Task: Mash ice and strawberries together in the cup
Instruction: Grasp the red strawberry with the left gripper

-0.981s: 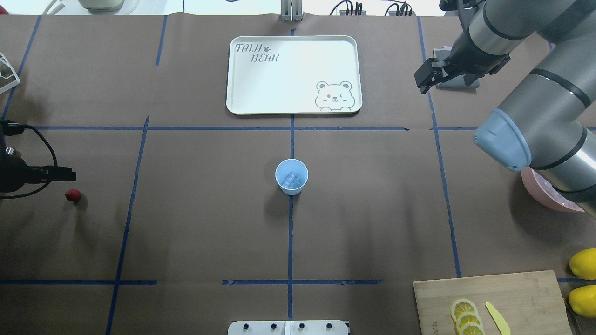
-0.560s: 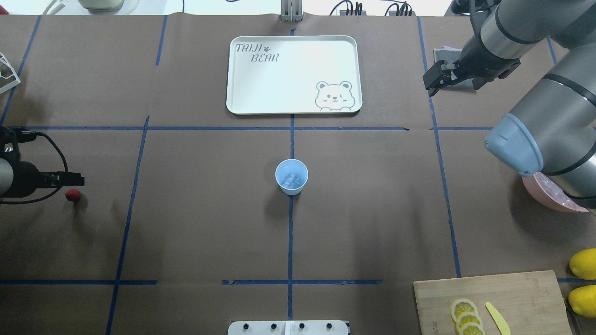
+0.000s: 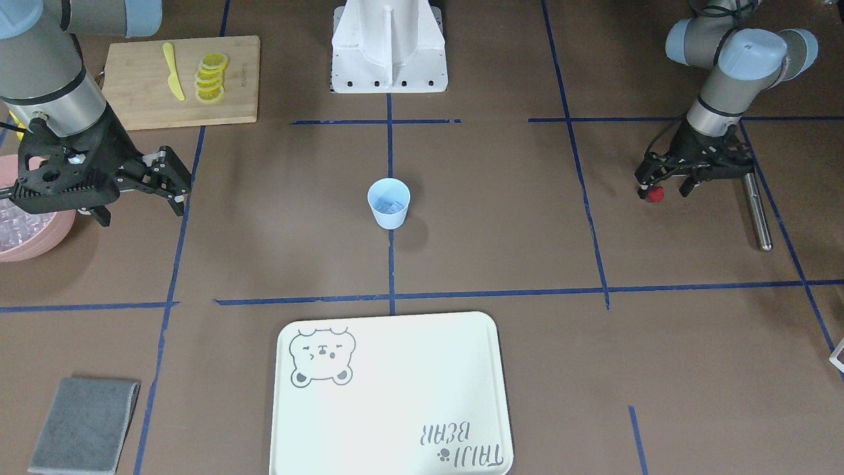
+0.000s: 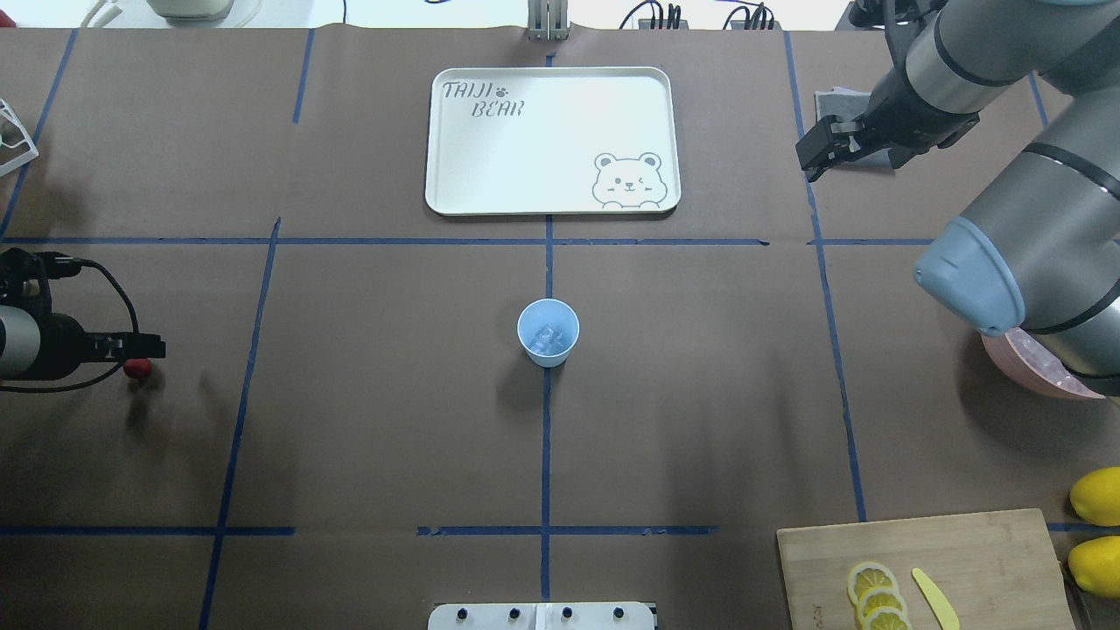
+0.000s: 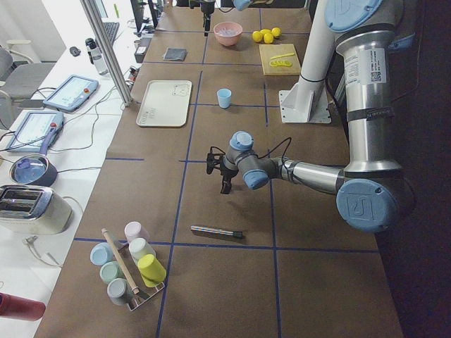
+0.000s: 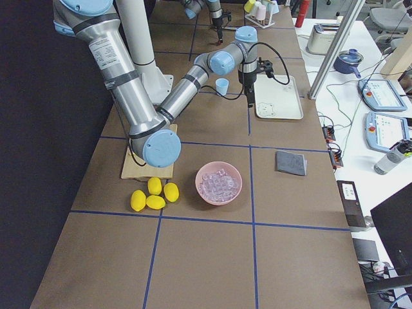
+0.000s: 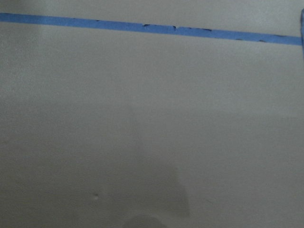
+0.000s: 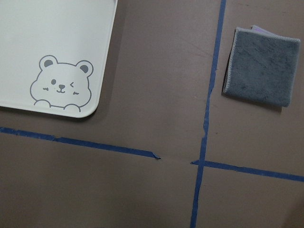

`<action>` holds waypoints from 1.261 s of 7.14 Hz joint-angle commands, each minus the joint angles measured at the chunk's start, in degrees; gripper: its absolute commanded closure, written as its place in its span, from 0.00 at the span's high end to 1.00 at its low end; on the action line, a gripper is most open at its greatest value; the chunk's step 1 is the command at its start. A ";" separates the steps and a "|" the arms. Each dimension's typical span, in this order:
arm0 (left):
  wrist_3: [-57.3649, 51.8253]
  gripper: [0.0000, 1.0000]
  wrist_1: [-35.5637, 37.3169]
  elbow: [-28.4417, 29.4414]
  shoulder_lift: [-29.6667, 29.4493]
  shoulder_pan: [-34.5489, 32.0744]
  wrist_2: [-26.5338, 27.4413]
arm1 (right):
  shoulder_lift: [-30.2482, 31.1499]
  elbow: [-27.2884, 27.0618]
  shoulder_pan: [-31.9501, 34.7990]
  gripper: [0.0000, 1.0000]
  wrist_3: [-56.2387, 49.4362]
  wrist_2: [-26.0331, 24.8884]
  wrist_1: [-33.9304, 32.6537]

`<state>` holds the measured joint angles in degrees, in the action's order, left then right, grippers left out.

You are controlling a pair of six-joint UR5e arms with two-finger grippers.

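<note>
At mid-height of the overhead view, the pale blue cup [image 4: 548, 331] stands in the same spot on the centre tape line, with a little ice [image 4: 549, 336] in its bottom and no red in it.

At the left edge of that view, level with the cup, comes the real change. The left gripper [image 3: 664, 190] has slid toward the strawberry [image 3: 655, 194] and dropped over it. A second ago the berry lay clear of the claw on the paper; now the fingers half hide it from above. In the front-facing view, at the right, the claw is spread, a finger on either side of the berry, which sits nearer one finger and is on the table, not lifted. I judge that the pick is set up but not made: closing the claw comes next, then the carry to the cup. A metal rod [image 3: 755, 211] lies just beside.

Farther off, at the upper right of the overhead view, the right gripper [image 4: 811, 160] has drawn back a little toward the grey cloth [image 8: 259, 66]. It hangs released and empty, well apart from the cup. Mashing has not begun.
</note>
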<state>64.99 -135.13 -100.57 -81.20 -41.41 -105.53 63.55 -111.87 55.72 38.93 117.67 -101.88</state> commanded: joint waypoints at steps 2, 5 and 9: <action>0.14 0.92 0.31 0.64 -0.28 0.63 0.41 | 0.00 0.07 0.01 0.99 0.62 0.19 0.36; 0.14 0.81 0.40 0.73 -0.37 0.63 0.06 | -0.09 -0.02 0.01 0.99 0.62 0.19 0.36; -0.12 0.62 0.57 0.73 -0.37 0.63 -0.03 | -0.09 -0.02 0.01 0.99 0.62 0.19 0.36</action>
<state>64.97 -134.66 -99.84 -81.56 -40.78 -105.55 63.46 -111.88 55.78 39.55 117.86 -101.58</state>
